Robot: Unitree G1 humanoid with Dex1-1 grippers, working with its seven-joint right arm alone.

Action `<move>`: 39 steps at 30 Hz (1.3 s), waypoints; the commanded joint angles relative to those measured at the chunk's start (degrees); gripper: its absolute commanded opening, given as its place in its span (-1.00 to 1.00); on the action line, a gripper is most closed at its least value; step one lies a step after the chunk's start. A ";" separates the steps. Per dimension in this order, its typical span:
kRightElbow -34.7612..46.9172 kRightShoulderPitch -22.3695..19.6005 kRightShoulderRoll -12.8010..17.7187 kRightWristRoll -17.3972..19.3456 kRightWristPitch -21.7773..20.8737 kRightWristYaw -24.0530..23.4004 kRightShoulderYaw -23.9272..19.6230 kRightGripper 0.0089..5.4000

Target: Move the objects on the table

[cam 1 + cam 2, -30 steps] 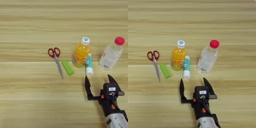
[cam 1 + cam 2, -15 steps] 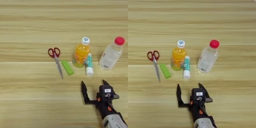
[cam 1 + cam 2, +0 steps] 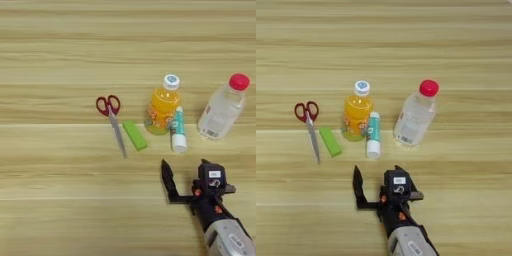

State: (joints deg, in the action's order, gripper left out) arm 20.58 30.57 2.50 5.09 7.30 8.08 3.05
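Light wooden table (image 3: pixel 60 45) fills the whole view, with horizontal pale yellow-brown grain stripes. Even, soft light with faint shadows. No walls, floor or windows visible.

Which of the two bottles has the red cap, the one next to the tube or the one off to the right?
The clear plastic bottle on the right has the red cap. The orange juice bottle touching the tube has a white cap.

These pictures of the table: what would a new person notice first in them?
The black gripper at the bottom, its fingers spread, sits just short of the row of objects. Above it stand an orange juice bottle and, further right, a clear red-capped bottle, with a white-and-teal tube lying against the juice bottle. To the left lie red scissors and a green block.
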 commanded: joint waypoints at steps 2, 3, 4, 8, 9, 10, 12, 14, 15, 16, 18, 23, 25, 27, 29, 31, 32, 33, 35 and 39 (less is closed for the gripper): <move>-0.19 -2.32 1.13 0.14 2.58 0.16 -0.46 1.00; -0.51 -2.72 1.11 0.85 3.81 0.35 -0.67 1.00; -0.72 -3.04 1.09 1.36 4.64 0.45 -0.80 1.00; -1.49 -4.53 1.40 2.02 7.80 0.38 -1.26 1.00; -1.81 -5.27 1.70 1.55 8.41 0.26 -1.22 1.00; -1.95 -5.88 1.98 0.98 8.77 0.12 -1.13 1.00; -1.91 -6.76 2.31 0.12 9.44 -0.14 -0.82 1.00; -2.28 -7.66 2.59 -0.32 10.08 -0.23 -0.47 1.00; -2.49 -7.99 2.69 -0.52 10.28 -0.23 -0.37 1.00; -2.66 -8.28 2.77 -0.66 10.44 -0.20 -0.35 1.00; -2.98 -8.88 2.96 -0.96 10.71 -0.10 -0.29 1.00; -3.60 -10.93 2.77 -0.24 13.27 0.31 -0.60 1.00; -4.11 -12.07 2.94 -0.53 13.61 0.26 -0.74 1.00; -4.51 -13.02 3.05 -0.62 13.83 0.19 -1.04 1.00; -4.89 -14.26 3.34 -0.98 13.91 0.04 -1.32 1.00; -5.41 -15.35 3.45 -1.01 14.31 -0.05 -1.53 1.00; -5.75 -15.88 3.47 -1.05 14.39 -0.09 -1.50 1.00; -6.05 -16.38 3.47 -1.11 14.44 -0.14 -1.46 1.00; -6.65 -17.55 3.57 -1.24 14.60 -0.24 -1.51 1.00; -8.26 -19.20 3.88 -1.33 14.40 -0.35 -2.05 1.00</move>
State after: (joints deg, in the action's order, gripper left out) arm 13.19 12.34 6.05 3.79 20.72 7.96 1.52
